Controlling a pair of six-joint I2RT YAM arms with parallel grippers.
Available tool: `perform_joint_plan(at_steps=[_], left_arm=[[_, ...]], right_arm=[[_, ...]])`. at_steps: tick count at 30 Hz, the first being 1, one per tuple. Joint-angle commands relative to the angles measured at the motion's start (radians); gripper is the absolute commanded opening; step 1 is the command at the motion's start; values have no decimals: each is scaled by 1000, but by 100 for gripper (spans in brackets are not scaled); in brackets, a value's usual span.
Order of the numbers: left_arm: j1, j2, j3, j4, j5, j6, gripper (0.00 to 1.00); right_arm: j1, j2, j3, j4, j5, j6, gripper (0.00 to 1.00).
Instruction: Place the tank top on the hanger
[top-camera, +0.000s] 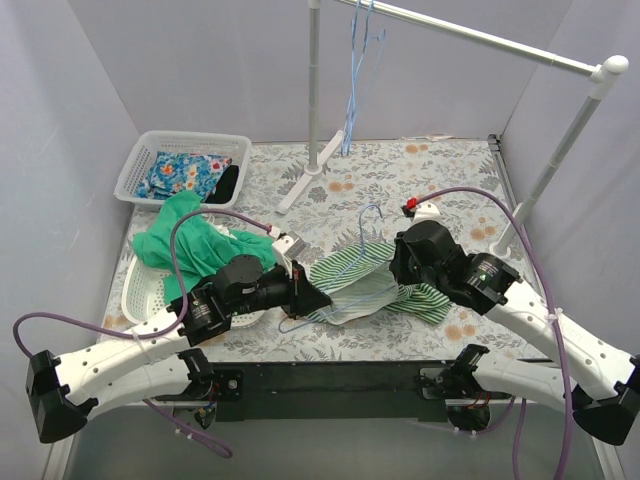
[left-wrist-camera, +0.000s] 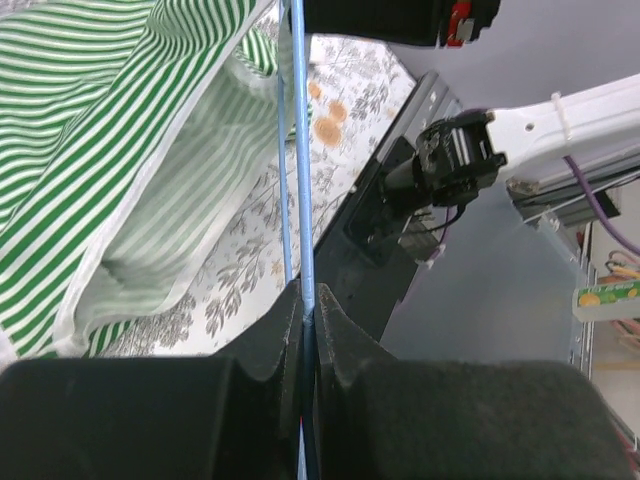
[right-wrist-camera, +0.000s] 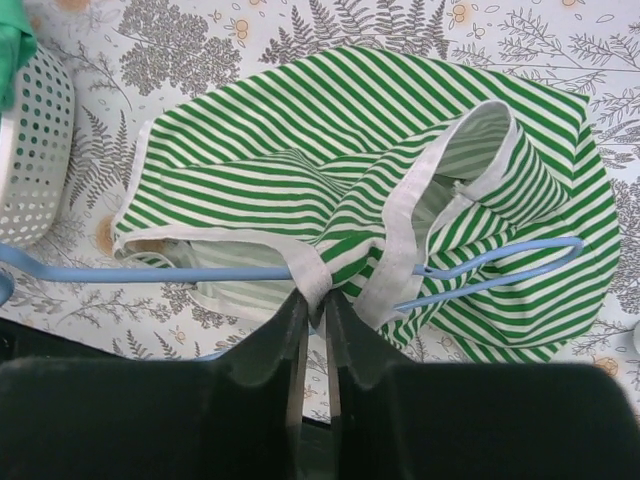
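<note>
The green-and-white striped tank top lies bunched at the table's front middle. A light-blue wire hanger runs through it, hook pointing to the back. My left gripper is shut on the hanger's wire at the top's left side. My right gripper is shut on the tank top's white-edged strap, pinched where it wraps over the hanger's bar. The hanger's right end lies on top of the striped cloth. The tank top also shows in the left wrist view.
A plain green garment lies over a white perforated basket at the left. A white basket at the back left holds blue flowered cloth. A white rail stand carries more blue hangers at the back.
</note>
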Motion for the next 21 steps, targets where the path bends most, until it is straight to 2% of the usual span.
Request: perform_joint_plan(at_steps=[1,2,5,9,14,15,21], left_arm=[[-41,17,-52,300,-80,-33,0],[-49,39,-57,322,-89,-30,0],[-90,110,-74,411,-158,-21,0],[-107,163,-120,534,-197,-20,0],[-110,229,-157,635,-191,-21,0],[-110,237,-155,640,-188,-21,0],[-112,297,-137,643,-162,-1,0]], right_arm=[[-2,-20,69,-1,-9,-23,25],[-2,-33,73,-3,-5,-23,31],[-2,-64,97,-4,11,-32,40],[-2,-150,91,15,40,-52,47],[-2,-291,-25,166,52,-144,57],[-2,-299,-42,217,41,-158,60],[-2,-229,-82,347,-55,-253,63]])
